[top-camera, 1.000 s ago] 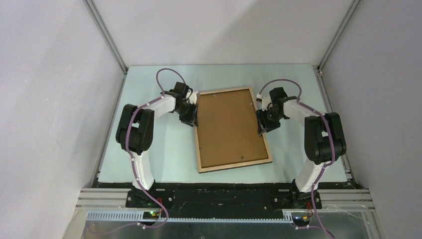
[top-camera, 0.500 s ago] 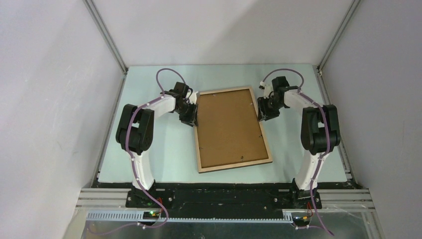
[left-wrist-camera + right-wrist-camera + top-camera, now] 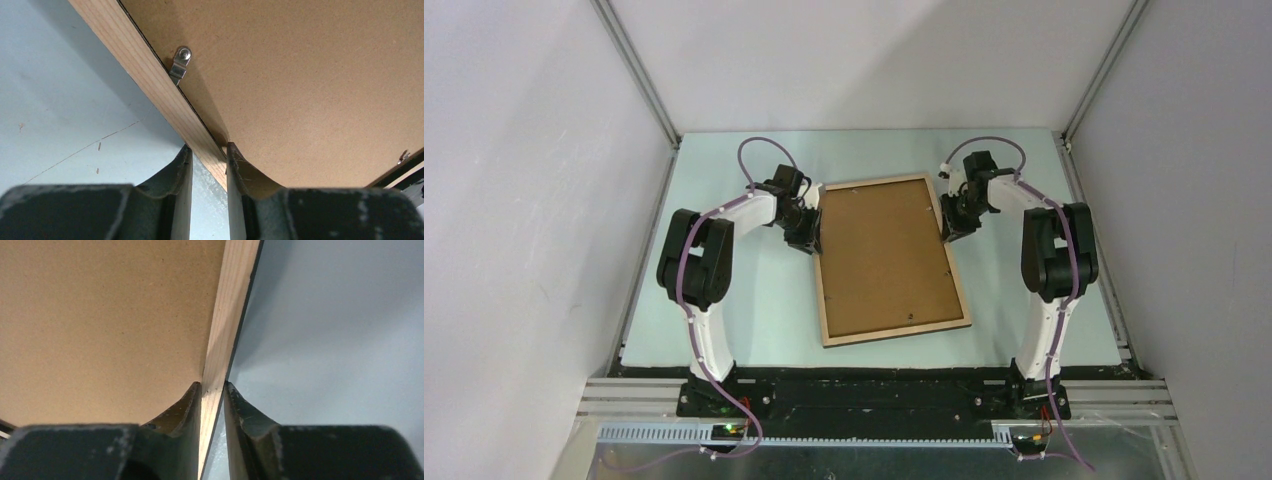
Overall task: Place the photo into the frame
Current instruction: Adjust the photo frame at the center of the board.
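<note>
On the pale table [image 3: 754, 300], seen from above, the frame [image 3: 894, 328] lies back up and slightly skewed. Its light wood rails enclose a brown backing board [image 3: 884, 255] that fills it. The wrist cameras also show the grips. The left gripper [image 3: 209, 150] pinches the frame's left rail, one finger on the table side and the other on the board side, a little way from a small metal clip [image 3: 180, 62]. The right gripper [image 3: 213, 386] is closed narrowly on the right rail, a finger pressed against each face.
</note>
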